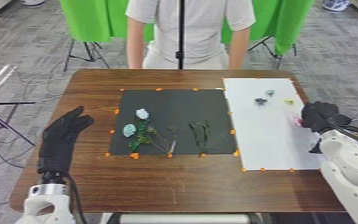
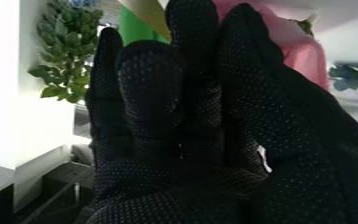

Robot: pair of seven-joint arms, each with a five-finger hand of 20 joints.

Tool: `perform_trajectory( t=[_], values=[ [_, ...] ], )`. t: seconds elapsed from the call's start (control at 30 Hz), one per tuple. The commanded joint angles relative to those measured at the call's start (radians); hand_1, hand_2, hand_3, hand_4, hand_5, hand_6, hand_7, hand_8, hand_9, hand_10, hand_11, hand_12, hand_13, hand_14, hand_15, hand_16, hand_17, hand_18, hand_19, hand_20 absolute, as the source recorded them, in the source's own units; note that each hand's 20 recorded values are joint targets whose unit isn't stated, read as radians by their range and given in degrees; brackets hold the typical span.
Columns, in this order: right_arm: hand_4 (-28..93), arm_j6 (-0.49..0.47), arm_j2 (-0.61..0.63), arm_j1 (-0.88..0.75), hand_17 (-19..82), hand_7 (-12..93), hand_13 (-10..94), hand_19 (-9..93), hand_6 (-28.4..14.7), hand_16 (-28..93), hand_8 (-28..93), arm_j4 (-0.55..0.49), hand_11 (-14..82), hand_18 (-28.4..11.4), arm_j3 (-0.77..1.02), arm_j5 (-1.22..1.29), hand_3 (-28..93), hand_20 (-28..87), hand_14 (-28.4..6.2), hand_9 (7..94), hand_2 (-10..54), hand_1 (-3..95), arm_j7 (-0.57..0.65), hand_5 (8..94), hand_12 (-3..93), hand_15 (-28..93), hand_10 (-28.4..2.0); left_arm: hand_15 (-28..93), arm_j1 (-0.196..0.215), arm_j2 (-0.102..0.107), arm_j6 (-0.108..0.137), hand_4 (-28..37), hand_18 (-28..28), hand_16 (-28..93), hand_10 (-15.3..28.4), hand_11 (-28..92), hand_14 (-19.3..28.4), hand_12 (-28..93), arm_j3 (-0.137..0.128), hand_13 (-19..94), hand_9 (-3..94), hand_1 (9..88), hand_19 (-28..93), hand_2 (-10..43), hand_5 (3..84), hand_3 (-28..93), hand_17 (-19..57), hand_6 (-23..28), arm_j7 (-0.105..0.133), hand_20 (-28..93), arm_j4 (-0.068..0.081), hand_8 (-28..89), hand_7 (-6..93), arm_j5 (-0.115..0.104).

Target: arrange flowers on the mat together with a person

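In the head view, my left hand [image 1: 62,137] is held above the table's left, fingers straight. My right hand [image 1: 322,116] is over the right edge of the white sheet [image 1: 262,135], beside a pink flower [image 1: 297,120]. In the right wrist view, the pink flower [image 2: 304,57] shows partly behind my right hand [image 2: 171,175]; whether it is gripped cannot be seen. On the dark mat [image 1: 171,100] lie a white flower [image 1: 142,113], a pale blue-green flower [image 1: 129,130] and green stems [image 1: 198,134]. A blue flower [image 1: 261,101] and a yellow-green one [image 1: 289,101] lie on the sheet.
Orange tape pieces [image 1: 135,156] mark the edges of the mat and sheet. A person stands at the far side of the wooden table [image 1: 158,185], arms down. A dark vertical pole [image 1: 181,40] rises in front of the person.
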Motion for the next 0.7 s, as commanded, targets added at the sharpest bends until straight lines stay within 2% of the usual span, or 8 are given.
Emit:
perform_trajectory(
  t=[0.03, 0.27, 0.43, 0.5, 0.53, 0.7],
  values=[
    [-27, 0.034, 0.043, 0.041, 33, 26, 76, 39, 4.6, 41, 4, -0.139, 11.2, -12.7, 0.028, 0.049, 69, 45, -6.3, 91.1, -9.5, 57.5, 0.002, 81.0, 48.4, 60, -5.7, 24, 0.015, -0.003, 0.014, -20.9, 13.4, 3, 14.1, 23, 18.7, 17, -0.01, 37, 48.7, 24.4, 6, -1.6, 49.5, 68, 4.1, 4.4, -0.002, 18, -0.002, -5, 14.7, -0.008],
    [-26, -0.06, 0.114, 0.118, 33, 25, 74, 38, 4.4, 45, 5, -0.31, 10.9, -12.7, -0.036, 0.143, 69, 46, -6.2, 91.3, -9.5, 57.4, -0.088, 81.6, 49.0, 61, -5.8, 24, 0.026, 0.002, 0.014, -20.8, 13.4, 3, 14.0, 23, 18.7, 17, -0.02, 37, 48.5, 24.4, 6, -1.7, 49.5, 68, 4.1, 4.5, -0.009, 18, -0.009, -5, 14.7, -0.005],
    [-26, -0.095, 0.118, 0.353, 32, 25, 73, 38, 4.5, 46, 5, -0.352, 10.9, -12.7, -0.284, 0.224, 69, 46, -6.3, 91.3, -9.5, 57.5, -0.186, 81.6, 49.3, 61, -5.9, 23, 0.032, 0.011, 0.018, -20.7, 13.3, 3, 14.0, 23, 18.6, 17, -0.029, 37, 48.5, 24.4, 5, -1.7, 49.4, 68, 4.0, 4.5, -0.011, 18, -0.011, -5, 14.5, -0.007],
    [-26, -0.109, 0.084, 0.458, 32, 24, 73, 38, 4.5, 46, 5, -0.348, 10.8, -12.7, -0.406, 0.234, 68, 46, -6.2, 91.3, -9.5, 57.5, -0.222, 81.6, 49.4, 61, -5.9, 23, 0.036, 0.013, 0.019, -20.7, 13.3, 3, 14.0, 23, 18.6, 17, -0.034, 37, 48.5, 24.4, 5, -1.7, 49.4, 68, 4.0, 4.5, -0.015, 18, -0.013, -5, 14.5, -0.008],
    [-26, -0.105, 0.067, 0.498, 32, 24, 73, 38, 4.5, 46, 5, -0.346, 10.8, -12.7, -0.46, 0.227, 68, 46, -6.1, 91.2, -9.5, 57.6, -0.236, 81.6, 49.5, 61, -5.9, 23, 0.026, 0.014, 0.014, -20.7, 13.3, 3, 14.0, 23, 18.6, 17, -0.032, 37, 48.4, 24.4, 5, -1.7, 49.4, 68, 4.0, 4.5, -0.018, 18, -0.007, -5, 14.5, -0.007],
    [-26, -0.109, -0.064, 0.599, 32, 25, 73, 38, 4.7, 46, 5, -0.317, 10.8, -12.6, -0.633, 0.214, 68, 46, -5.9, 91.3, -9.5, 57.3, -0.286, 81.6, 49.5, 61, -5.8, 23, 0.009, 0.011, 0.003, -20.7, 13.3, 3, 14.1, 23, 18.6, 17, -0.021, 37, 48.4, 24.4, 5, -1.7, 49.3, 68, 4.0, 4.5, -0.021, 18, 0.002, -5, 14.6, -0.005]
  ],
)
